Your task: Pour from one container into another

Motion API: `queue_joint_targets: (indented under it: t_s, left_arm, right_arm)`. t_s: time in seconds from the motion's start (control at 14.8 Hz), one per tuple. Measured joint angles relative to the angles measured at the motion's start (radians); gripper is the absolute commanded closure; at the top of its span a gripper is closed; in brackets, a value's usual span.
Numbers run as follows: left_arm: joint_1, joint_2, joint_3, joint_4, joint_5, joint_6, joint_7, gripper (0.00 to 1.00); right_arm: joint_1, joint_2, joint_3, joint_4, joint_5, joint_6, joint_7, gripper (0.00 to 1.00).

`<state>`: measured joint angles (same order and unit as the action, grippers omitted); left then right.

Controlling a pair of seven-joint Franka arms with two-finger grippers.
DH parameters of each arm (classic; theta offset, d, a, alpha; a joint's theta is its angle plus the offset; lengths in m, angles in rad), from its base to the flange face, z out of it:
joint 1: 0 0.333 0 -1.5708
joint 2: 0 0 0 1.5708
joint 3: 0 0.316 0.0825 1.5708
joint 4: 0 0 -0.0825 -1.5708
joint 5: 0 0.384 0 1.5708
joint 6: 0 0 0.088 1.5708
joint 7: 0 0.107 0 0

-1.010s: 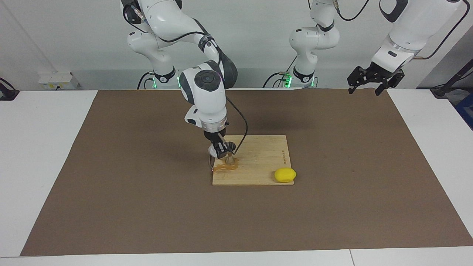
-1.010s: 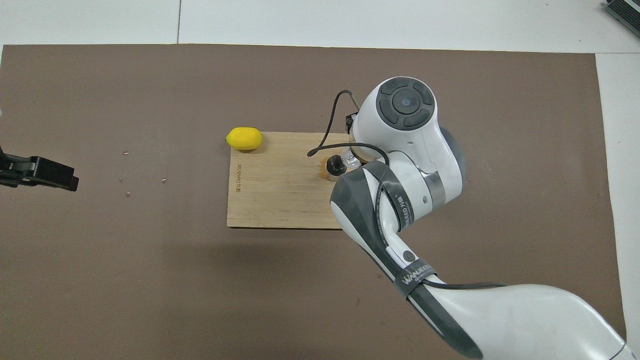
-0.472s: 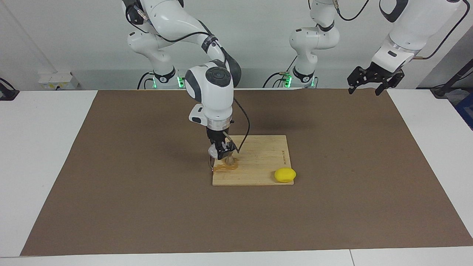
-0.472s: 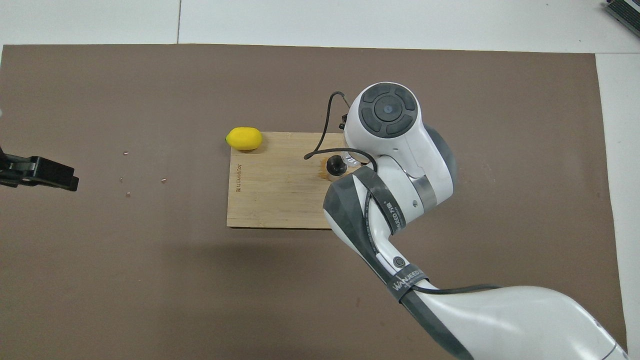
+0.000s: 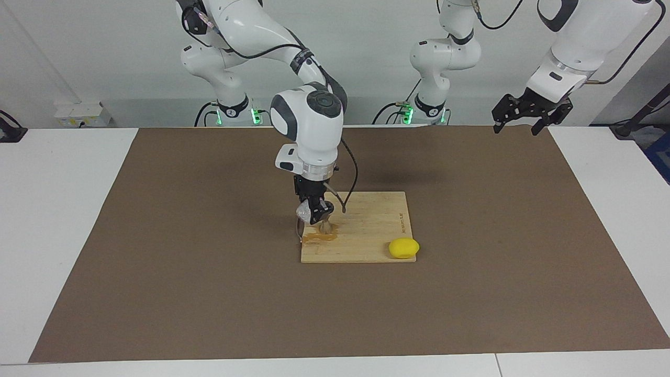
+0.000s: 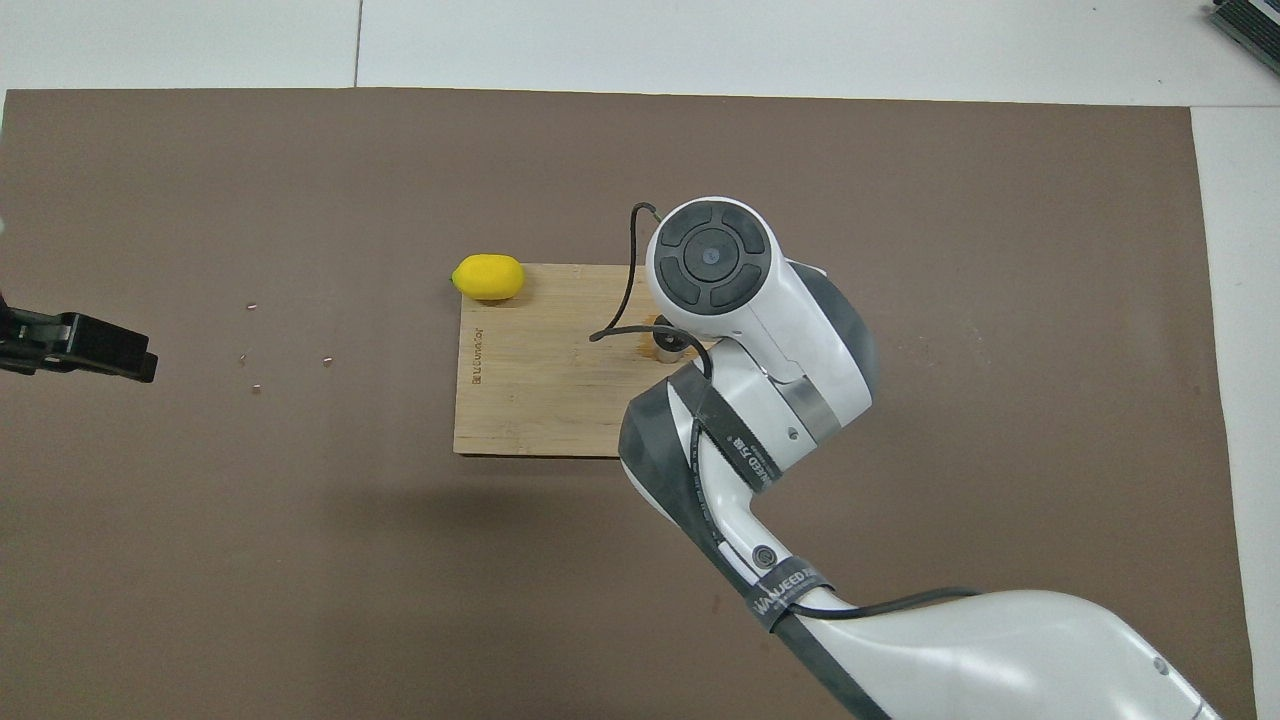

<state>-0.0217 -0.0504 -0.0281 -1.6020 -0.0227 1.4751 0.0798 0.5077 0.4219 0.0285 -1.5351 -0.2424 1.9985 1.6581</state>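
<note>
Facing view: right gripper (image 5: 314, 213) is low over the pale bamboo cutting board (image 5: 366, 230), fingers clamped on the small clear glass tumbler (image 5: 303, 211), which is tipped over toward the small silver-grey hourglass-shaped metal jigger (image 5: 325, 226). The jigger stands upright on the board, at its edge toward the right arm's end of the table, just beside the gripper. A wet amber puddle (image 5: 319, 237) sits on the board around the jigger's foot, so liquid looks already spilled. Yellow lemon (image 5: 403, 247) rests at the board's corner toward the left arm's end, well apart from the pour. Left gripper (image 5: 531, 110) waits up over the corner of the brown table mat (image 5: 209, 293), fingers spread, holding nothing.

Risk, judged: the jigger's mouth is narrow and the tumbler's lip is wide, so any offset sends more liquid onto the board. The gripper is so close to the jigger that a small sideways sweep could knock it over; it looks light and narrow-waisted. The puddle may also let it slide.

Overhead view: the right arm's wrist (image 6: 710, 255) covers the tumbler and most of the jigger (image 6: 668, 343); only a sliver of metal rim shows beside a bit of stain. Alignment can't be checked here. The lemon (image 6: 488, 277) and board (image 6: 530, 400) are clear to see. The left gripper (image 6: 85, 345) is at the frame edge, idle.
</note>
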Motion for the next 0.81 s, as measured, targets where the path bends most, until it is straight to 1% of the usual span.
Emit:
queue_joint_targets:
  t_s: [0.54, 0.81]
  left_arm:
    - [0.0, 0.0, 0.0, 0.0, 0.0, 0.0, 0.0, 0.0]
    - [0.0, 0.0, 0.0, 0.0, 0.0, 0.0, 0.0, 0.0]
  right_arm:
    - [0.01, 0.0, 0.0, 0.0, -0.003, -0.006, 0.0, 1.0]
    - [0.004, 0.0, -0.001, 0.003, 0.046, -0.006, 0.0, 1.0]
